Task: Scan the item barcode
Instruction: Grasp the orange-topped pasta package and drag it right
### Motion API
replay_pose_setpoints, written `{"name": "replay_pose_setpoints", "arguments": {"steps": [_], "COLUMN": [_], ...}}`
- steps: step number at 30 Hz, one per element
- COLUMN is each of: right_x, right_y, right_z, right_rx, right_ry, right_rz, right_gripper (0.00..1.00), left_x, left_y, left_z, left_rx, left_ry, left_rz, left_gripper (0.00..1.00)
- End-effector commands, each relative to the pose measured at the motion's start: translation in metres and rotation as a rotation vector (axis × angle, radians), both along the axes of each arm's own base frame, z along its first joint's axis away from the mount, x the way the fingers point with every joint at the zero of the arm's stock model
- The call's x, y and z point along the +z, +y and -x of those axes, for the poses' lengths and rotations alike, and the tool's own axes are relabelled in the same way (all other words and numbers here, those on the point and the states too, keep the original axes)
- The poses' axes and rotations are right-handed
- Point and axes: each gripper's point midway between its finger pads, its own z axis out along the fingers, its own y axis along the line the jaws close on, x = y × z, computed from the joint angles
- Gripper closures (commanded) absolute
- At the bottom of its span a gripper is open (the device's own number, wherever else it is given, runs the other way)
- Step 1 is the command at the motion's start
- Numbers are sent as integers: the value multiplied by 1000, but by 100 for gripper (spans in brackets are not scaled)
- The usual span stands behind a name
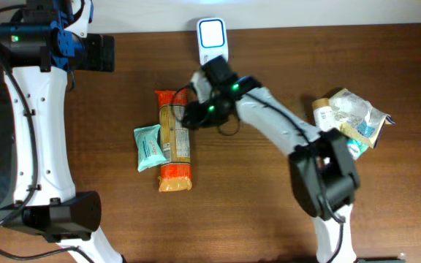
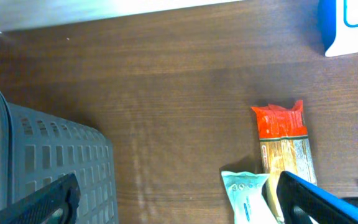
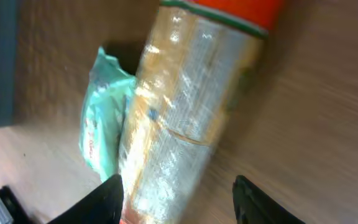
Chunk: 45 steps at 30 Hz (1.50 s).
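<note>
The item, a long clear packet with orange ends (image 1: 174, 139), lies flat on the wooden table left of centre. The same item shows in the left wrist view (image 2: 284, 146) and fills the right wrist view (image 3: 185, 106). My right gripper (image 1: 192, 113) hovers at its upper end. In the wrist view that gripper (image 3: 178, 186) is open: its left finger is by the packet's edge and its right finger stands apart over bare wood. The white and blue scanner (image 1: 212, 36) sits at the table's back edge, also seen from the left wrist (image 2: 347, 25). My left gripper (image 2: 176, 186) is wide open and empty, far back left (image 1: 107, 52).
A teal wipes packet (image 1: 148, 146) lies against the item's left side (image 2: 247, 196) (image 3: 101, 127). A grey slotted basket (image 2: 42, 155) stands off the table's left end. A pile of packets (image 1: 353, 117) sits at the right, beyond the right arm's elbow.
</note>
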Motion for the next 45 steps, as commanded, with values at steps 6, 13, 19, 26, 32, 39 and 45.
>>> {"name": "replay_pose_setpoints", "arguments": {"steps": [6, 13, 19, 26, 32, 39, 45], "right_x": [-63, -72, 6, 24, -6, -19, 17], "right_y": [21, 22, -42, -188, -102, -88, -145], "right_z": [-1, 11, 24, 6, 33, 30, 4], "right_rx": [-31, -48, 121, -261, -94, 55, 174], "right_ry": [62, 128, 49, -72, -105, -106, 87], "right_rz": [15, 32, 207, 996, 898, 835, 288], "right_gripper": [45, 96, 96, 96, 94, 7, 7], "left_x": [11, 11, 11, 11, 11, 11, 11], "left_y": [0, 0, 0, 0, 0, 0, 0], "left_z": [3, 3, 3, 3, 3, 3, 3], "left_rx": [-14, -14, -14, -14, -14, -14, -14], "left_ry": [-27, -27, -27, -27, -27, -27, -27], "left_rz": [-7, -7, -8, -7, -7, -8, -7], "left_gripper": [1, 1, 1, 1, 1, 1, 1]}}
